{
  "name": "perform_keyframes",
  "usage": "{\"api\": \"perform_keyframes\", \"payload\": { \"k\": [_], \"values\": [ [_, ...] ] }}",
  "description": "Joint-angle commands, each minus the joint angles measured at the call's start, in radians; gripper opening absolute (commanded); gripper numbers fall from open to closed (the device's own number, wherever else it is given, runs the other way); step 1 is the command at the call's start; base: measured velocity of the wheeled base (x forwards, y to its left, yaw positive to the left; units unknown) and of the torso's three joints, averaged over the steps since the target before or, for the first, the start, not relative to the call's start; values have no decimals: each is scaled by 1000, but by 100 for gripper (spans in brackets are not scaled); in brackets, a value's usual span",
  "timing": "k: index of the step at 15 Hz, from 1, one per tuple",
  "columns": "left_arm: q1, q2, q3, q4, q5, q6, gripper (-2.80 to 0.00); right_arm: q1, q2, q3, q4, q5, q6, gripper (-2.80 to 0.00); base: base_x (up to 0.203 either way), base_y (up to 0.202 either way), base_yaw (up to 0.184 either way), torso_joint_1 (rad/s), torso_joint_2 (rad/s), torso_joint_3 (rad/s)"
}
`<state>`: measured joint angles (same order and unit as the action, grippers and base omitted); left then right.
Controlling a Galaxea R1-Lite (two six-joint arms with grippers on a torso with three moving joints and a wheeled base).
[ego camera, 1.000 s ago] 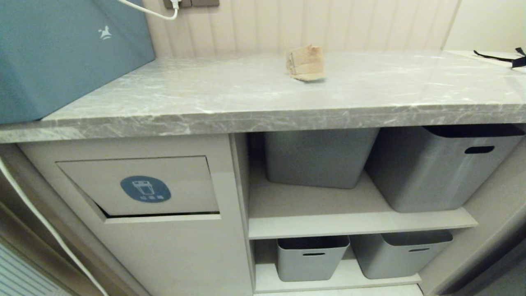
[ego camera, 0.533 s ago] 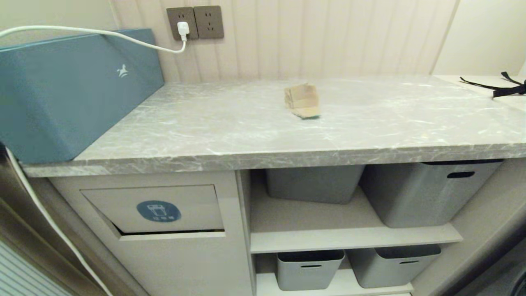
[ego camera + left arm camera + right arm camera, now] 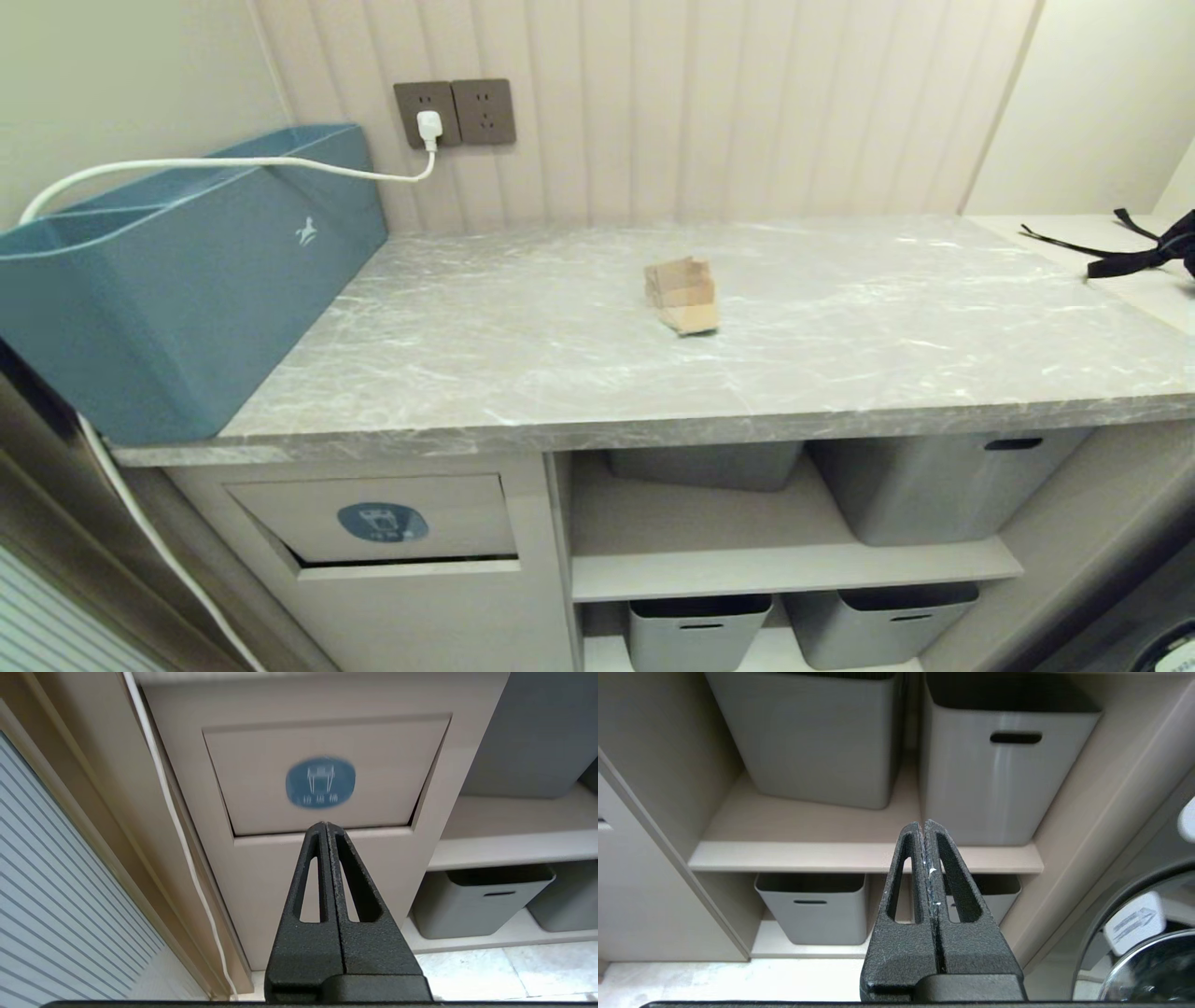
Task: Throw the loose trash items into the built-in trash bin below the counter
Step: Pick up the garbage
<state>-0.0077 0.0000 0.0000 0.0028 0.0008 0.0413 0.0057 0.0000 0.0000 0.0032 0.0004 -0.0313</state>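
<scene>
One cardboard scrap (image 3: 681, 295) lies on the counter (image 3: 840, 373), mid-width, nearer the back wall than the front edge; no second scrap is visible. The built-in trash bin (image 3: 392, 523) sits under the counter's left end, flap slightly ajar. Left gripper (image 3: 326, 828) and right gripper (image 3: 923, 828) hang low before the cabinet, fingers pressed together, holding nothing. Judged step: approach, pickup not begun. Next move requires raising an arm to the scrap and spreading its fingers
</scene>
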Motion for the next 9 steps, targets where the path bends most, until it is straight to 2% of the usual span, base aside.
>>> {"api": "perform_keyframes", "payload": {
  "k": [1, 9],
  "values": [
    [0, -2, 0, 2, 1, -1, -280, 1, -2, 0, 0, 0, -1, -280, 0, 0, 0, 225, -507, -294],
    [0, -2, 0, 0, 1, 2, -280, 0, -2, 0, 0, -2, 8, -280, 0, 0, 0, 246, -532, -292]
  ]
}}
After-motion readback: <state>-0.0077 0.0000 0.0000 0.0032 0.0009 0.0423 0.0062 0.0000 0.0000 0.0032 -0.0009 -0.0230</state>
